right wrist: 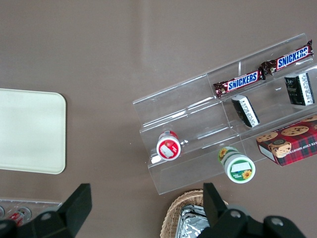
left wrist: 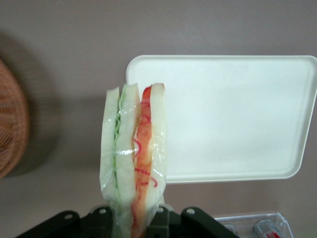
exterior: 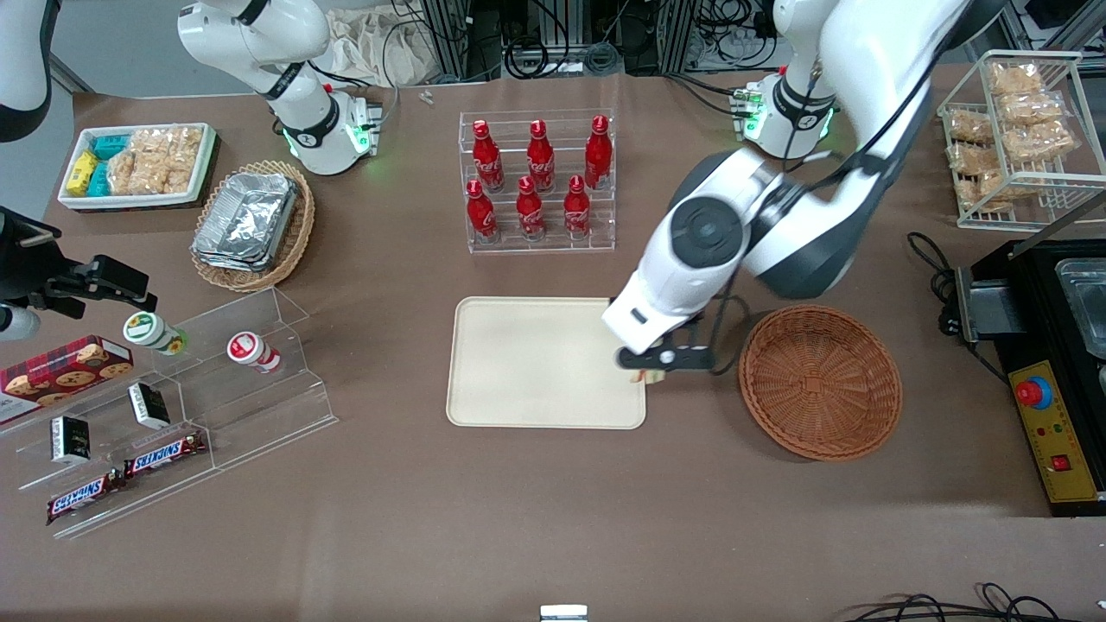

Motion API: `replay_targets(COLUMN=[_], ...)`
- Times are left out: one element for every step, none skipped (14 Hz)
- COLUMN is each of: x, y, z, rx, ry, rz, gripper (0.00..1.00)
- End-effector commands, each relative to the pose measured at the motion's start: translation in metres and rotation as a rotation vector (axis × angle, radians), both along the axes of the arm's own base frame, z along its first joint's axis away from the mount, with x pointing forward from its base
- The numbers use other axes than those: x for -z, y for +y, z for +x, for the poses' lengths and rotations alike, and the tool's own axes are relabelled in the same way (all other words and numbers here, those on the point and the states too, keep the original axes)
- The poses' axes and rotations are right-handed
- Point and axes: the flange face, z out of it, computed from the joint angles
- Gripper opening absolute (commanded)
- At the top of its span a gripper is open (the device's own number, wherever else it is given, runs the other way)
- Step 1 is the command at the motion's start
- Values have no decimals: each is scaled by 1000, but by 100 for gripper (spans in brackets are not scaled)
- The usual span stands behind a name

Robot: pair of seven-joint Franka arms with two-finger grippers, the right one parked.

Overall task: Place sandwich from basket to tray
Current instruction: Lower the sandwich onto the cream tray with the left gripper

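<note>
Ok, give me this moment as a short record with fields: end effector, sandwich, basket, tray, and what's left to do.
end effector: left arm's end effector, shut on the sandwich, above the tray's edge nearest the basket
sandwich: clear-wrapped white-bread wedge with orange-red and green filling, held in the air
basket: round reddish-brown wicker basket, nothing in it
tray: flat cream rectangular tray, nothing on it
left to do: lower and release the sandwich on the tray

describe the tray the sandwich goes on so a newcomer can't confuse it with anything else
Mid-table, nearer the front camera than the rack of red bottles, lies the tray: flat, cream-beige, bare. The gripper holds the sandwich over its edge beside the brown basket.
</note>
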Motion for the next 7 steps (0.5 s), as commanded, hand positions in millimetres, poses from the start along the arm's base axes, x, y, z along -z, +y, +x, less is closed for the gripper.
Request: replay_targets(x=[52,71,87,98,109,118,123], y=[-2,-1,-3,-6,-7,-9,-13], z=[4,4,3,2,3,5,4], rx=[62,94,110,125,124,119,118], ry=[36,43,49,49,51,47,43], rz=[2,22,40,50,41,25,14], gripper=[0,0,0,0,0,0,0])
